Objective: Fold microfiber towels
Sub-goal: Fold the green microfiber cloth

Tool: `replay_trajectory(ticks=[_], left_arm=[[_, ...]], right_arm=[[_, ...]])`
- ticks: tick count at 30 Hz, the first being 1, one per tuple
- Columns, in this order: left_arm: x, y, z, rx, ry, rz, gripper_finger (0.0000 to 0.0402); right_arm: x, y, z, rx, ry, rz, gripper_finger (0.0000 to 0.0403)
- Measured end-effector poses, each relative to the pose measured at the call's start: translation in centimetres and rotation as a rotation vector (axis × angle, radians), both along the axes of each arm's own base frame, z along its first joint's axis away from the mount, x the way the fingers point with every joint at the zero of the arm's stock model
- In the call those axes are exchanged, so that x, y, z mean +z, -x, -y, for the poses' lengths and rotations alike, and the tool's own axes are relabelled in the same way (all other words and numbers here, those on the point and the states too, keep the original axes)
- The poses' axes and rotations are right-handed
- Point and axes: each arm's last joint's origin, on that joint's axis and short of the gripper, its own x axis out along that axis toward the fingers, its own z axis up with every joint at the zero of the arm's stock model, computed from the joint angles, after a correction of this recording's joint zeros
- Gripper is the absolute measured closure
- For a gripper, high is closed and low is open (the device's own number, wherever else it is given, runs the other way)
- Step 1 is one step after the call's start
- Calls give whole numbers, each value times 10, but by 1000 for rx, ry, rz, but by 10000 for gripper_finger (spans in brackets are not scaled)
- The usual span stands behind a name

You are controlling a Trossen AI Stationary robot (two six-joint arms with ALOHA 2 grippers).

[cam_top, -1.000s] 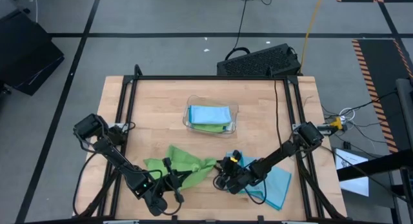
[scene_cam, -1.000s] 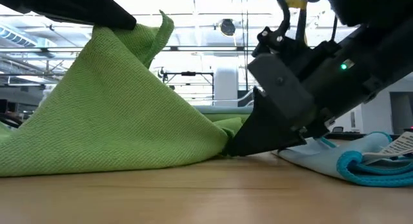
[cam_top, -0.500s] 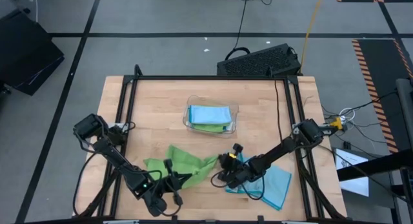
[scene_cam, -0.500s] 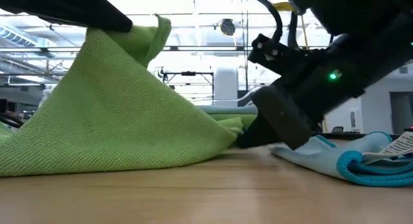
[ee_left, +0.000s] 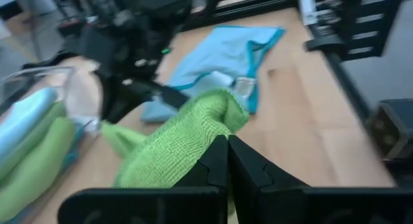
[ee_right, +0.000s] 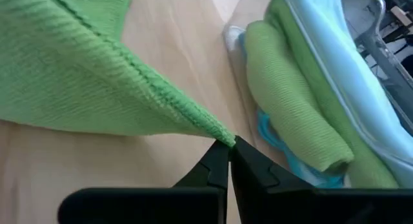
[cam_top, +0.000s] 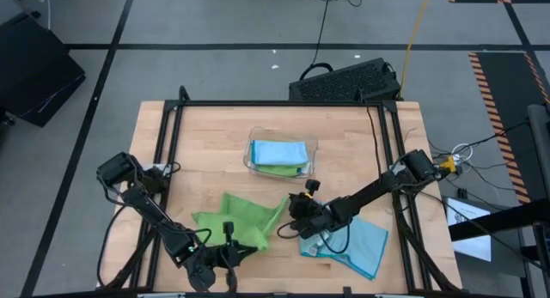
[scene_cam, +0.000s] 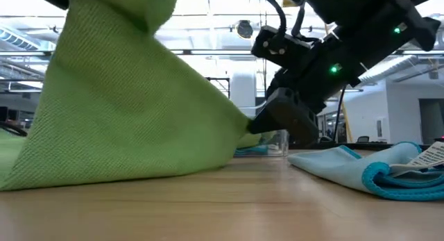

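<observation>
At the bench's (cam_top: 206, 143) left front, the left gripper (cam_top: 230, 246) is seen with its jaws clenched on a corner of the green towel (cam_top: 241, 216). In the left wrist view that corner (ee_left: 193, 137) is bunched just above the closed fingers (ee_left: 216, 166). In the low view the cloth (scene_cam: 125, 109) is lifted on its left side and slopes down toward the right, its lower edge resting on the wood.

The green towel is spread over the front middle of the bench, between the 2 grippers. Its right corner is pinched by the right gripper (cam_top: 295, 219), whose jaws are clenched on it; in the right wrist view the pointed corner (ee_right: 222, 137) is caught at the fingertips (ee_right: 222, 156). In the low view this gripper (scene_cam: 267, 123) is held just above the bench.

Behind the towel, near the bench's middle, a clear tray (cam_top: 251, 159) is set. At least 3 folded towels are held in it: a blue one (cam_top: 279, 151), a green one (cam_top: 277, 170) under it, showing at the front, and another blue one at the bottom. In the right wrist view the folded green (ee_right: 290, 101) and blue (ee_right: 335, 62) are seen lying against each other.

To the right, a blue towel (cam_top: 365, 246) is laid loosely at the bench's right front, just beside the right arm, with a white tag (scene_cam: 430, 156) at its edge.
</observation>
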Motion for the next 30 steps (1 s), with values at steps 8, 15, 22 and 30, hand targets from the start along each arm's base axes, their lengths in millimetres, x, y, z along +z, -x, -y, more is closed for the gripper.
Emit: replay_trajectory(ticks=[8, 15, 22, 30], left_arm=[[1, -5, 1, -84, 78, -23, 397], [-2, -18, 0, -175, 120, -27, 398], [-1, -23, -2, -223, 151, -36, 389], [-2, -30, -9, -239, 198, -57, 387]], right_arm=[[-2, 2, -2, 130, -139, -114, 399], [9, 9, -2, 184, -288, -194, 394], [38, 31, -6, 133, -377, -205, 316], [47, 58, -35, 170, -613, -218, 239]])
